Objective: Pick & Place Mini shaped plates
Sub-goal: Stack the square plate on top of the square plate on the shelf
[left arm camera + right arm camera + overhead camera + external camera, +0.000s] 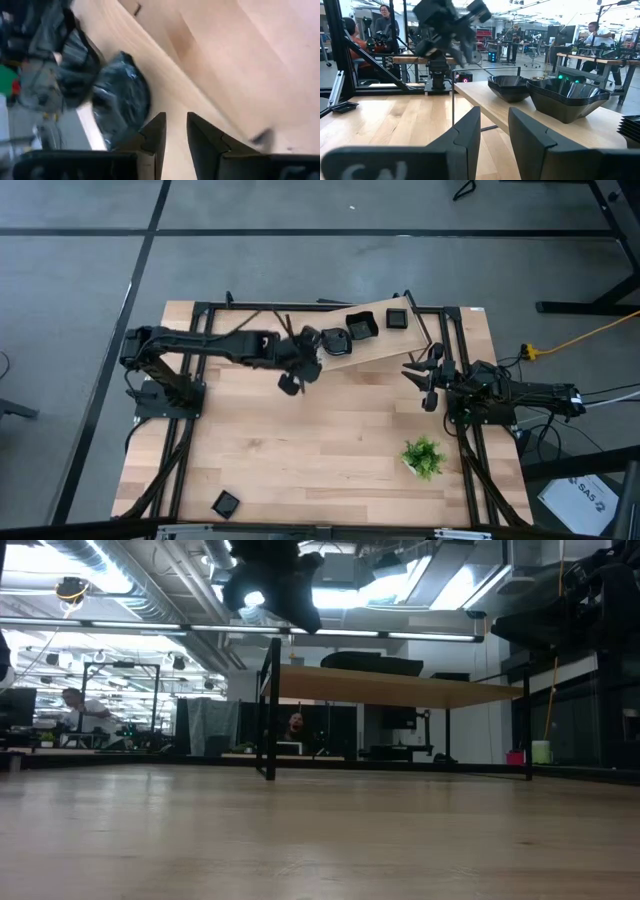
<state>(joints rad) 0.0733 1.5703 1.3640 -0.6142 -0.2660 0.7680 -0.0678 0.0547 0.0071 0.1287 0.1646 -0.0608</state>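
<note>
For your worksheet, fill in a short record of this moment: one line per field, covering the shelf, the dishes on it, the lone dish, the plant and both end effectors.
Raised shelf: light wooden board at the table's far edge
Dishes on shelf: three black stacks
Lone dish: black, square, near edge of table
Plant: green, potted, near right arm
Left end effector: by the shelf's left end, fingers apart, nothing between them
Right end effector: off the shelf's right end, fingers apart, empty

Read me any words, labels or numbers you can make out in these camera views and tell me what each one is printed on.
"SAS": on the white sheet lying on the floor past the table's right front corner, high view; the smaller print beside it is too small to read.
White letters on the right gripper's own body, right wrist view: cut off by the picture's edge, unreadable.
Nothing readable on the black plates.
</note>
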